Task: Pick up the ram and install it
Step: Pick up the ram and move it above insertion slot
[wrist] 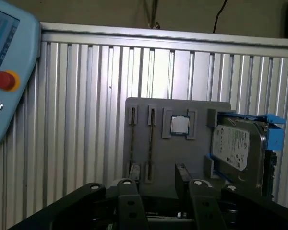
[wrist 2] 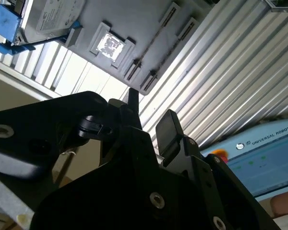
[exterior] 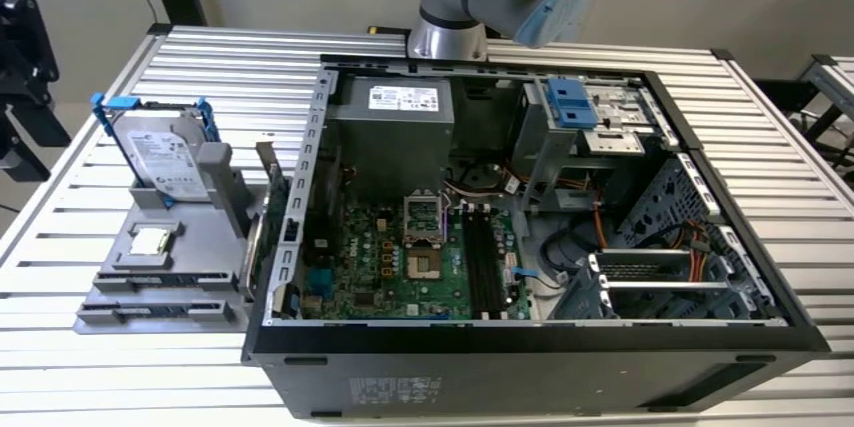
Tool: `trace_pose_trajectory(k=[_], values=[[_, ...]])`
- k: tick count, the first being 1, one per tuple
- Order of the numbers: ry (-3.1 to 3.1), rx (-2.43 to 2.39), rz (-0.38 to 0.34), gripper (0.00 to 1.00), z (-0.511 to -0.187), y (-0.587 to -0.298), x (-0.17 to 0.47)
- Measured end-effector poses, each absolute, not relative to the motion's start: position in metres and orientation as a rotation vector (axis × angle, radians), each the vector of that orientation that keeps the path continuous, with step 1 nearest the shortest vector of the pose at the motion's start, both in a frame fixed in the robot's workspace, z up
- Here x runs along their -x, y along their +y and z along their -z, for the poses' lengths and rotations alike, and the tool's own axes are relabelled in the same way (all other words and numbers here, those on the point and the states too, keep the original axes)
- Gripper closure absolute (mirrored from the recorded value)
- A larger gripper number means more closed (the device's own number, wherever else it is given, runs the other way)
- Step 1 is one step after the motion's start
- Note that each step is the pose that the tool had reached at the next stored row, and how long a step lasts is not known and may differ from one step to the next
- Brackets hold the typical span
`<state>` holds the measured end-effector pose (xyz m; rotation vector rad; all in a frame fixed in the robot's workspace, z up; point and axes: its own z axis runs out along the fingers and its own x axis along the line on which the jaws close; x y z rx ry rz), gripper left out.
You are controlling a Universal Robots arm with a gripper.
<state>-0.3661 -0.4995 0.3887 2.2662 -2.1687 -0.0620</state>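
First wrist view: ram [wrist: 151, 139] stands on edge in slot of grey holder [wrist: 201, 108], just beside processor chip [wrist: 179, 125]; hard drive [wrist: 237, 148] on chip's other side.

Second wrist view: my 2 fingers [wrist 2: 168, 128] spread apart, nothing between them, aimed toward holder, clear of ram.

Exterior view: holder near counter [exterior: 747, 117] edge at exterior view's left, beside open case [exterior: 534, 367]; motherboard memory slots [exterior: 483, 267] look bare.

My judgement: pickup not yet made, install all left.

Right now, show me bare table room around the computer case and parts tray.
Free: table slats behind the parts tray, slats in front of it, and the strip at the exterior view's right of the computer case. Crowded: the tray and the case's inside.
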Motion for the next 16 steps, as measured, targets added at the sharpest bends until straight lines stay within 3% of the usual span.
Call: trace_pose_trajectory(k=[16], values=[[-2.170,-2.266,0.061,0.00,-0.374,-0.499,0.367]])
